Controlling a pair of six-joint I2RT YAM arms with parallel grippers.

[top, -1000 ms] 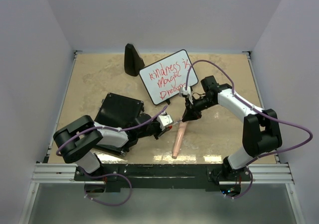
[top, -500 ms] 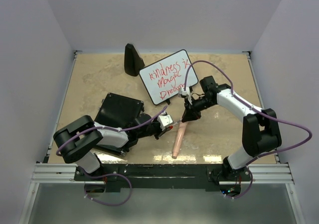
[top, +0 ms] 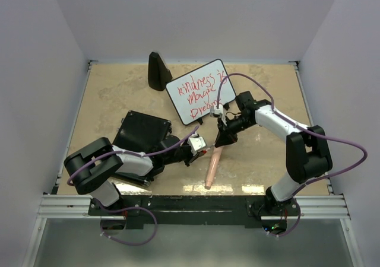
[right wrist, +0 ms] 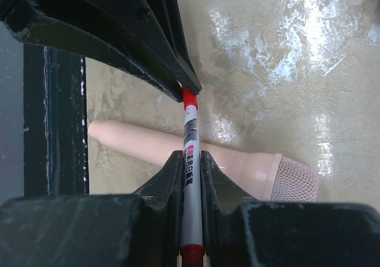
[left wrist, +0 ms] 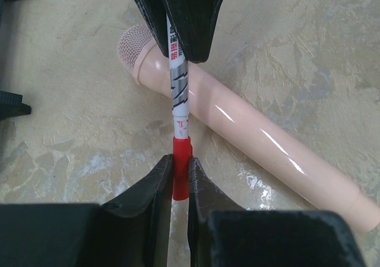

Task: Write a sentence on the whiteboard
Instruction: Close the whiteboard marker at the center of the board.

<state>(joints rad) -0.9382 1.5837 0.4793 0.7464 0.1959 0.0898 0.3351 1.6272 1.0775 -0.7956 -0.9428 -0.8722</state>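
While the whiteboard stands tilted at the upper centre of the top view, red handwriting across its face, both arms meet just below its lower right corner, over the tan table. The left arm lies low from the lower left, its elbow folded and its forearm stretched rightward past a black case to the middle of the frame. There the left gripper is closed: its wrist view shows the two dark fingers pinched on the red cap of a marker. The right arm rises from the lower right, bends at its elbow and reaches up and left, its wrist turned down toward the centre. The right gripper is clamped on the marker's white, printed barrel, facing the left gripper tip to tip. The marker runs in a straight line between the two grippers, above the table. Beneath it lies a peach microphone with a mesh head, crossing under the marker at an angle in both wrist views. A black wedge stands just beside the whiteboard's upper left corner.
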